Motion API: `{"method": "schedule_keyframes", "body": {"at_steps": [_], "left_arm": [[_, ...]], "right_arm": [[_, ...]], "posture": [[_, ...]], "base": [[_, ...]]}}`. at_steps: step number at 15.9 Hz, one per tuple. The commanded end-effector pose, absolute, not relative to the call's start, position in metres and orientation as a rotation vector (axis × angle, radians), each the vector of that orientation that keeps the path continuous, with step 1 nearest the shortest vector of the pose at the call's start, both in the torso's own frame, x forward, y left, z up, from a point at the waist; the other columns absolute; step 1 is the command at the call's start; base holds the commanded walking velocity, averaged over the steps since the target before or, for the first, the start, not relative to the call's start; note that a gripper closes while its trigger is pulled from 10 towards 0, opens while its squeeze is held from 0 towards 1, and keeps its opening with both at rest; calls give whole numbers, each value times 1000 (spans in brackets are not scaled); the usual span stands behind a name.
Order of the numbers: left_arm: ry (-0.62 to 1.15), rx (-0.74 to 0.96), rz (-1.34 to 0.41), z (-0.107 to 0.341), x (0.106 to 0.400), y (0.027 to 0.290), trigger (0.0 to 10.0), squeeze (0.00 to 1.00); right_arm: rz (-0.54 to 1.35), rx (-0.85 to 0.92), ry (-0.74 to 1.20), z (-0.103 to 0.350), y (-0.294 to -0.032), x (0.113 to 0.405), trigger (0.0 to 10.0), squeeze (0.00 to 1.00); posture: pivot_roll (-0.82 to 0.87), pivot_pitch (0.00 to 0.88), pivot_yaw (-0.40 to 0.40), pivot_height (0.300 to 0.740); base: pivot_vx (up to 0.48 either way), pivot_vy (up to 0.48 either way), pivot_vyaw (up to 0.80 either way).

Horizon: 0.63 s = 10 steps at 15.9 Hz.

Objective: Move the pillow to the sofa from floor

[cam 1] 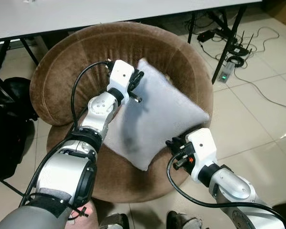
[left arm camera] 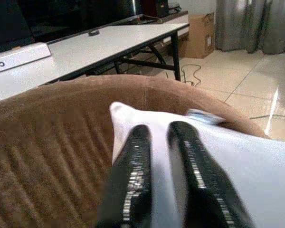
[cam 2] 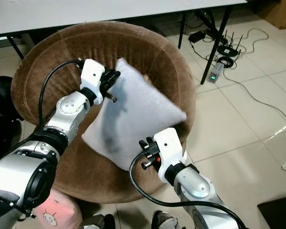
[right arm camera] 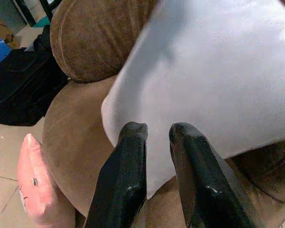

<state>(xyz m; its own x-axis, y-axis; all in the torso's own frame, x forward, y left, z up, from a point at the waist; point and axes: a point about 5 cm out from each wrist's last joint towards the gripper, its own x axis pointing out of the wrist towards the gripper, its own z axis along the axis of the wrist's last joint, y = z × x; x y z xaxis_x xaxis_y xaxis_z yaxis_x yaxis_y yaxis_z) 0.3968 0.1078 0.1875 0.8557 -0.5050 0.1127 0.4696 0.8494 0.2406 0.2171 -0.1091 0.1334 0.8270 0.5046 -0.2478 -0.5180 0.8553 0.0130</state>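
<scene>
We see the sofa (cam 1: pixel 76 62) bearing the pillow (cam 1: pixel 155 119), propped against its back; our left gripper (left arm camera: pixel 156 156) pinches the far-left edge, our right gripper (right arm camera: pixel 156 156) is open beside the near-right edge, and a pink cushion (cam 2: pixel 57 212) lies on the floor

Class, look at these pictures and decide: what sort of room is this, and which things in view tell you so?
Probably a living room used partly as a workspace: a round brown sofa chair holds a white pillow, a long white table stands behind it, and cables and a router lie on the tiled floor.
</scene>
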Motion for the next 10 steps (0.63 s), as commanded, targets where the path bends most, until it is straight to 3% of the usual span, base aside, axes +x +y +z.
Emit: {"method": "schedule_keyframes", "body": {"at_steps": [1,6,7,8,10], "left_arm": [[-194,194,-519,195,399,107,10000,1000],[-196,185,-483,197,401,111,10000,1000],[-170,72,-428,187,398,119,10000,0],[-156,-7,-399,180,396,124,10000,0],[-154,17,-376,169,384,130,10000,0]], "right_arm": [[542,-53,217,139,-108,216,10000,0],[516,-65,212,137,-107,222,10000,0],[444,-72,209,134,-112,231,10000,0],[393,-71,206,132,-116,237,10000,0],[290,-55,197,129,-127,253,10000,0]], "posture": [[-124,196,59,740],[-105,174,70,740],[-77,143,82,740],[-73,134,84,740],[-40,89,83,740]], "base": [[0,0,0],[0,0,0],[0,0,0],[0,0,0],[0,0,0]]}}
